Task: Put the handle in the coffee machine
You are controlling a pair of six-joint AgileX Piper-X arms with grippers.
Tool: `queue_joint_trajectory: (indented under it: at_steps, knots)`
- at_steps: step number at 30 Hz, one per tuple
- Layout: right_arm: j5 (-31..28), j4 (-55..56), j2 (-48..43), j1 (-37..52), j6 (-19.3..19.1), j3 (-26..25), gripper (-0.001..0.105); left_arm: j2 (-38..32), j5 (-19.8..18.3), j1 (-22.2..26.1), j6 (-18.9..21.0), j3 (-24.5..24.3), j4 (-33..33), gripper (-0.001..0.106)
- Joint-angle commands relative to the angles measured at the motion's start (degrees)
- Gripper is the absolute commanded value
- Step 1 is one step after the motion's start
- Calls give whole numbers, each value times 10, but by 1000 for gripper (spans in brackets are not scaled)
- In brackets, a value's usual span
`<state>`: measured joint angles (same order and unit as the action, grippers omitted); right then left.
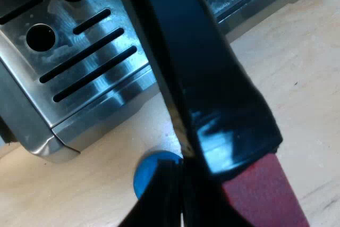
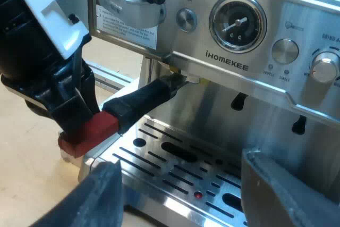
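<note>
- Seating the handle point(image 2: 143, 99) in the espresso machine point(image 2: 239, 73) is looking like the step in hand. Its far end is tucking up under the brew head point(image 2: 178, 78) at the machine's front. The black bar is angling out across the drip tray's corner rather than pointing square off the front.
- I'm guessing the next move is calling for a sideways swing of the red end point(image 2: 87, 131) to twist it locked. It's also asking for some upward push so the head isn't slipping back out. Whether the lugs are catching yet, I can't tell.
- Nearest up, my right gripper point(image 2: 191, 192) is hanging over the front edge of the drip tray point(image 2: 159, 166). Its fingers point(image 2: 101, 195) are spread wide, gripping nothing and touching nothing.
- A bit further out, my left gripper point(image 2: 74, 111) is doing the actual work. Its fingers point(image 1: 156, 200) are shut together on nothing, up against the side of the handle near where the black is giving way to red. That end is hanging out past the tray's corner, over the counter point(image 1: 297, 78).
- Under that gripper, a blue tamper point(image 1: 154, 171) is sitting on the counter near the tray's edge, not touching it and partly hiding behind the finger.
- Farthest off, the pressure gauge point(image 2: 237, 23) is sitting on the machine's front panel above the brew head.
</note>
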<state>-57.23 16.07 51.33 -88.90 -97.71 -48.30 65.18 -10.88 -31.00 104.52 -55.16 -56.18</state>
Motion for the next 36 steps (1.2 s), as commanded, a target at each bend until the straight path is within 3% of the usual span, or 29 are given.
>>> queue_joint_trajectory:
  at_steps: [1, 13, 18, 21, 27, 34, 36]
  knots:
    - [9, 4, -4, 0, -1, -2, 52, -10, -150, -31, 7, -18, 115, 0]
    - [73, 39, -13, 0, 49, -2, 52, -10, -143, -58, 15, -18, 137, 0]
    - [82, 43, -15, 0, 50, -2, 53, -10, -146, -58, 15, -18, 134, 0]
    - [82, 43, -15, 0, 50, -2, 53, -19, -144, -57, -5, -18, 115, 0]
    - [86, 43, -15, 0, 53, -2, 53, -57, -94, -57, -20, -18, 96, 0]
    - [86, 43, -15, 0, 63, -2, 53, -73, -51, -48, -76, -18, 28, 0]
    - [86, 43, -15, 0, 63, -2, 59, -76, -51, -34, -76, -18, 23, 0]
